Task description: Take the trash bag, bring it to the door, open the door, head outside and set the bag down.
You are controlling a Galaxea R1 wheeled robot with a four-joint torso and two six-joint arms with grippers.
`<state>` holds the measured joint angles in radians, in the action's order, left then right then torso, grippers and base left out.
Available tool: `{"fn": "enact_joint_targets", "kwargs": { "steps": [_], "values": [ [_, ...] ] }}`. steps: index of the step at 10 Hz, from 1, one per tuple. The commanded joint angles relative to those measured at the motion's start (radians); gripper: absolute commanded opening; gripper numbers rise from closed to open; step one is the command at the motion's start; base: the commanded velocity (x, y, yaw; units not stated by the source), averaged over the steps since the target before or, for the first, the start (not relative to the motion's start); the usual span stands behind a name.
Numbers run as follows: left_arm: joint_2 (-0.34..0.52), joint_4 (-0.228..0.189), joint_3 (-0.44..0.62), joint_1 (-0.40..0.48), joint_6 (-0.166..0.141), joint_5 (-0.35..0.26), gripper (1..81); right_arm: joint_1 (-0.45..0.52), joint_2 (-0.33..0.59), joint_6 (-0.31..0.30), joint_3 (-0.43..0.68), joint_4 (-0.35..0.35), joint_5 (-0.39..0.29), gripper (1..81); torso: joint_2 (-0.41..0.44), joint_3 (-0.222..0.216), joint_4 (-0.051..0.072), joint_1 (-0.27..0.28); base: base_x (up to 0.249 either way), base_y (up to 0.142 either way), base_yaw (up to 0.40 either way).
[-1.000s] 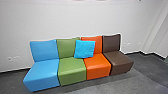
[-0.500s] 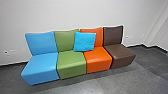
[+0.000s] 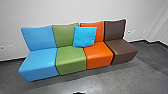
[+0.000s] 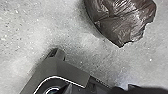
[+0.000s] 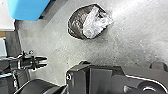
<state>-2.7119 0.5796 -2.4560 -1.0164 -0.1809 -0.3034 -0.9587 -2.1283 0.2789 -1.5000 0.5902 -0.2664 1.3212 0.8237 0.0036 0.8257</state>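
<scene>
Head view gave a row of four armless seats placed side by side along a pale wall [image 3: 75,10], on a dark grey floor [image 3: 112,80]. From left to right across the frame came a light blue seat [image 3: 41,60], a green seat [image 3: 71,58], an orange seat [image 3: 100,53] and a dark brown seat [image 3: 123,47]. A bright turquoise square cushion [image 3: 84,36] leaned where the green and orange backs met, in the upper middle of the frame. Small white wall plates [image 3: 7,47] sat at the left edge, and a small black shape [image 3: 79,92], too little of it to identify, poked in at the bottom centre. Both wrist views had the dark brown plastic trash bag [image 5: 86,23], glossy and crumpled, against the grey floor; the right one caught its pale, shiny, whitish part [image 5: 96,23]. Shading hugged the bag's edge, though whether its underside touched the floor could not be told. Beside the robot's dark body, the right wrist view caught the black left gripper [image 5: 46,62], its two prongs parted, empty and well apart from the bag. The right gripper's state could not be told.
</scene>
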Motion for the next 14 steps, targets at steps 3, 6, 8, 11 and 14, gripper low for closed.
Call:
{"fn": "enact_joint_targets", "kwargs": {
  "steps": [3,6,8,11,14],
  "values": [
    [0.015,0.022,-0.006,0.14,-0.002,-0.082,81.1,0.148,0.008,-0.033,-0.058,0.016,-0.188,81.1,0.164,0.001,0.0,0.105,0.0,0.0,0.0],
    [0.0,0.086,-0.009,0.192,-0.005,-0.115,81.1,0.177,-0.001,-0.037,-0.067,0.016,-0.191,81.1,0.28,0.023,0.0,0.178,0.0,0.0,0.0],
    [-0.013,0.121,-0.029,0.21,-0.005,-0.123,81.1,0.195,-0.015,-0.038,-0.091,0.016,-0.217,81.1,0.345,0.097,0.0,0.219,0.0,0.0,0.0],
    [-0.034,0.177,-0.083,0.227,-0.015,-0.152,81.1,0.214,-0.041,-0.043,-0.112,0.014,-0.221,81.1,0.433,0.176,0.0,0.274,0.0,0.0,0.0],
    [-0.053,0.223,-0.13,0.244,-0.015,-0.174,81.1,0.243,-0.069,-0.061,-0.133,0.01,-0.252,81.1,0.541,0.277,0.0,0.342,0.0,0.0,0.0]
  ]
}}
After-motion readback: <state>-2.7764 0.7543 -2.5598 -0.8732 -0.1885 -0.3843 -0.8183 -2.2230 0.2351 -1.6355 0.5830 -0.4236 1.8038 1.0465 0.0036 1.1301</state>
